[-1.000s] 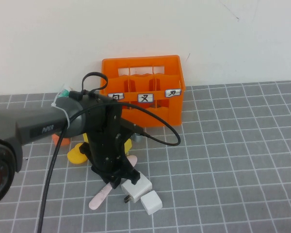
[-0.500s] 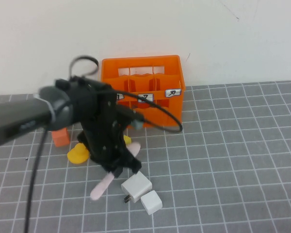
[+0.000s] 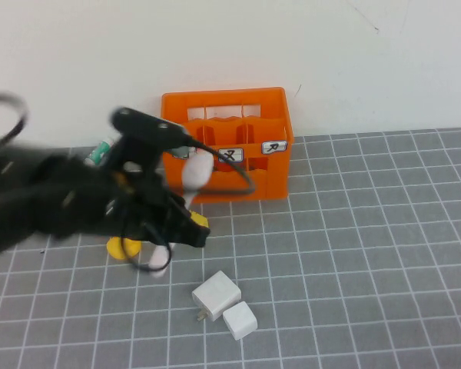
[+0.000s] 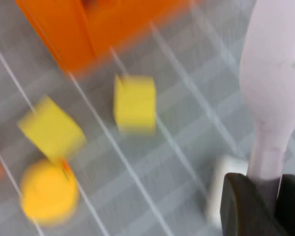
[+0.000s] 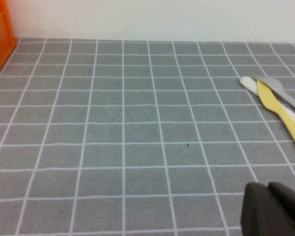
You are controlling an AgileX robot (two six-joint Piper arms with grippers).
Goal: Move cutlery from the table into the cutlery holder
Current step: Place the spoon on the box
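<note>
spoon [image 3: 196, 172] is up off the table [image 3: 369, 254], bowl raised in front of the orange cutlery holder [image 3: 227, 142], handle pinched tight in the left gripper [image 3: 163, 244]. right gripper [image 5: 275, 209] hovers low over bare grid (fingers: can't tell), near yellow and grey utensils [image 5: 280, 105].

Left end effector [image 3: 171, 244] has lifted the spoon [image 3: 194, 174] clear of the tabletop [image 3: 369, 254] — bowl end now apparently raised before the cutlery holder [image 3: 224, 142], motion blur limiting certainty. The yellow blocks [image 4: 134, 103] are uncovered.
</note>
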